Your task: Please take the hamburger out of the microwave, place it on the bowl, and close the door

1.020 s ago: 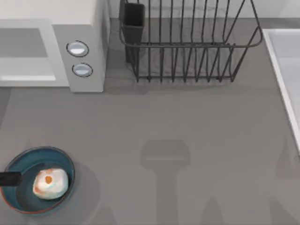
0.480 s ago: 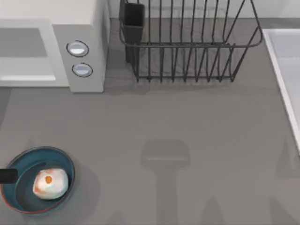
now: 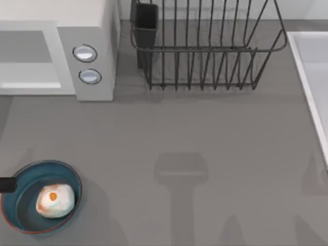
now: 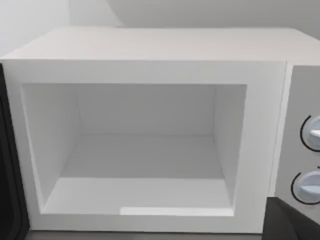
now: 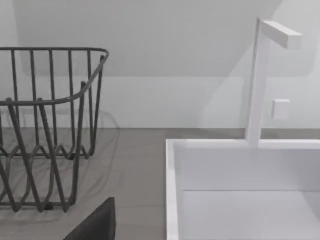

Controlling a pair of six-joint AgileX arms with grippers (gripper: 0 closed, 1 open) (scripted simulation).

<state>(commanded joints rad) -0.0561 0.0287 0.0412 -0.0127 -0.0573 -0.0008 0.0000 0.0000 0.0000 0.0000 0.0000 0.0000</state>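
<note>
Hamburger (image 3: 55, 200) sitting in bowl (image 3: 23, 212) at worktop's front-left corner. Microwave (image 4: 150, 65) cavity standing empty, door (image 4: 9, 190) open; closing remaining. Left gripper (image 3: 6, 185) at left edge; claw state impossible to tell.

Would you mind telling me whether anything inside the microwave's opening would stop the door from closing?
Nothing visible does. The microwave cavity is bare in the left wrist view, and the hamburger already sits in the bowl at the table's left front, away from the opening.
</note>
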